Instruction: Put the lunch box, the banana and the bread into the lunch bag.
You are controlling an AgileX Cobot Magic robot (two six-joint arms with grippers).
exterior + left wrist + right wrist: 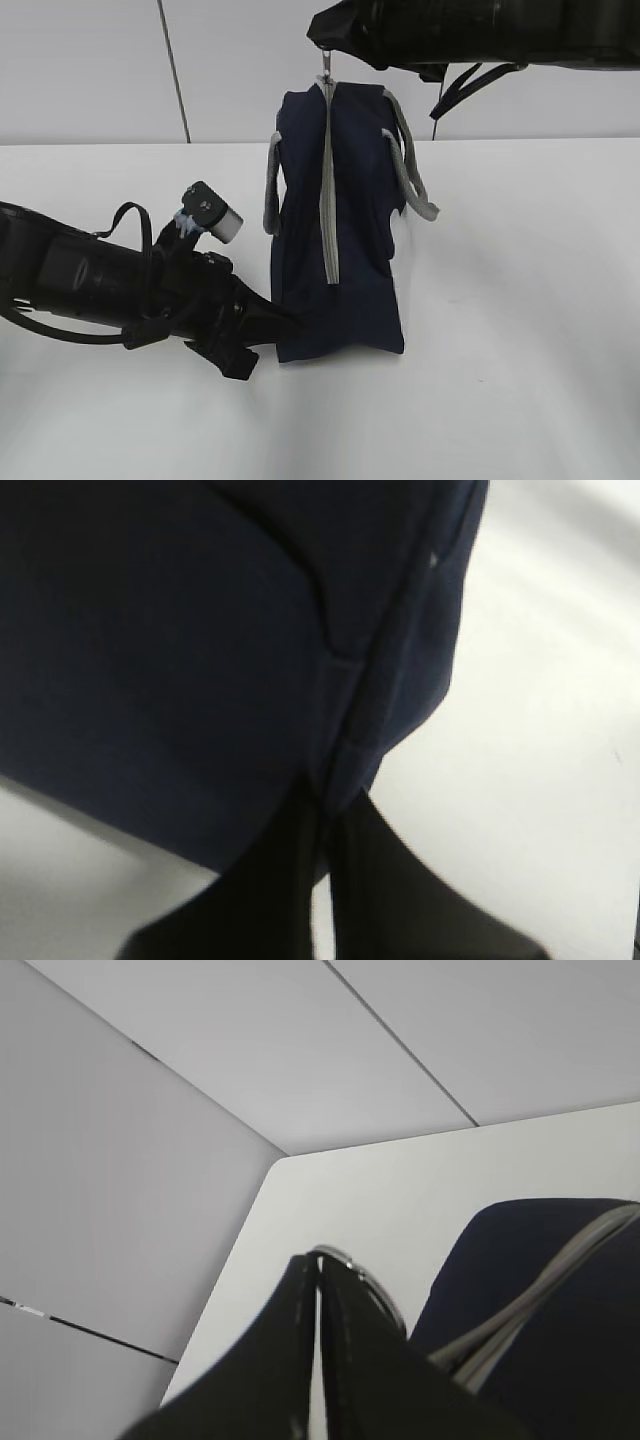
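- Lunch bag (335, 225) standing on end on the white worktop (520, 330), long axis vertical, grey zipper (328, 190) running top to bottom and closed along its visible length.
- Right end effector (327, 52) directly above the bag's top, jaws pressed together on the metal ring pull (352, 1270).
- Left end effector (322, 825) low at the bag's bottom left corner, jaws nearly closed, pinching a fold of navy fabric at the seam.
- Coming pull along the zipper line, between the two grips.
- Bag's inside hidden; contents impossible to tell.
- Lunch box, banana and bread nowhere in view, possibly already inside.
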